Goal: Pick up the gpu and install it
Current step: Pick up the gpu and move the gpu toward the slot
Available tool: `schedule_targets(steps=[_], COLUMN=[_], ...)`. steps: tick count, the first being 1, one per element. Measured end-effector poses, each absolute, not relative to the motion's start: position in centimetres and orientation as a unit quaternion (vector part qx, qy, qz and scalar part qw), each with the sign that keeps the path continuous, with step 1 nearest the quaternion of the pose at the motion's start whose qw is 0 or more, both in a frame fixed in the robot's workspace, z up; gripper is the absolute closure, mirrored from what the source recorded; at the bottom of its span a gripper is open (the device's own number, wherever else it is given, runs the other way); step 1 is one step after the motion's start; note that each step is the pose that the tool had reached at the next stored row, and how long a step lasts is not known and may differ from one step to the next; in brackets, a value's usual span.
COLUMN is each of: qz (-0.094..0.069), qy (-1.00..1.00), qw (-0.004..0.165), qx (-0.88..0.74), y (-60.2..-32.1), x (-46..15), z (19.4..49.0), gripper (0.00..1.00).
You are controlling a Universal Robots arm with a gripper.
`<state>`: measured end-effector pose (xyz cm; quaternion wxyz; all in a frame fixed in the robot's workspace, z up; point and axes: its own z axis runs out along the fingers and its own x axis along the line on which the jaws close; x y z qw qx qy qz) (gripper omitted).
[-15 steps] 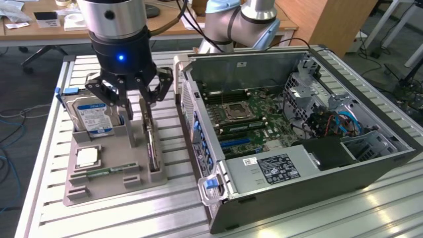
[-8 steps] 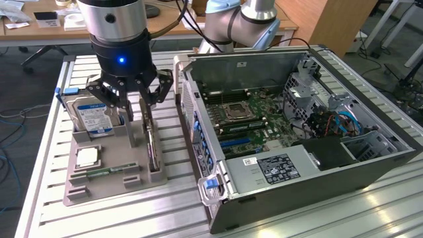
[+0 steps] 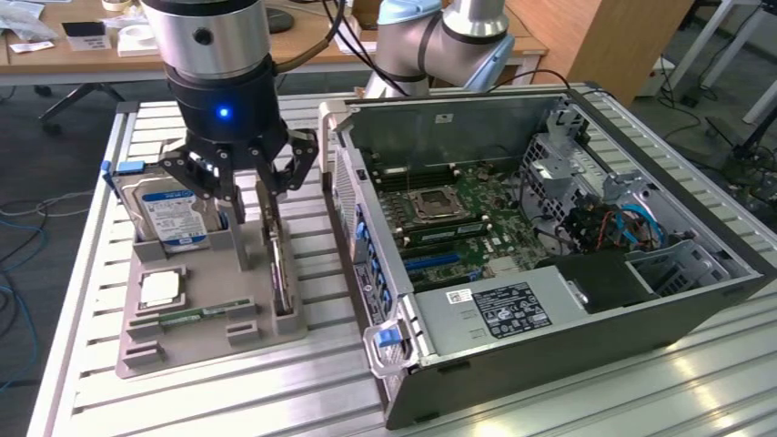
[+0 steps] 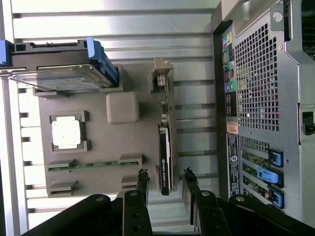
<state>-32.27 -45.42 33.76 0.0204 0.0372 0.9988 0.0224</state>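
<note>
The gpu [image 3: 279,273] is a thin card standing on its edge in a slot of the grey holder tray [image 3: 206,344], on the side nearest the computer case. In the wrist view the gpu [image 4: 166,142] shows as a narrow dark strip, its silvery bracket [image 4: 162,73] at the far end. My gripper [image 3: 249,202] hangs just above the card's near end. My gripper [image 4: 166,181] is open, with one black finger [image 4: 141,183] on each side of the card and a gap at both sides. Nothing is held.
In the tray are also a silver hard drive [image 3: 170,214] with blue rails, a square processor [image 3: 160,289] and a green memory stick [image 3: 195,316]. The open computer case [image 3: 583,319] lies on the exterior view's right, motherboard [image 3: 449,218] exposed. Everything rests on a slatted metal table [image 3: 243,401].
</note>
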Motion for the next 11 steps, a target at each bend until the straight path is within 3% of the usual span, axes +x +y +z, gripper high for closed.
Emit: schedule_targets(steps=[11], qz=[0.022], qy=[0.999], qw=[0.02], qx=[0.037], y=[-45.41], x=[-32.27], z=[33.52], gripper=[0.58])
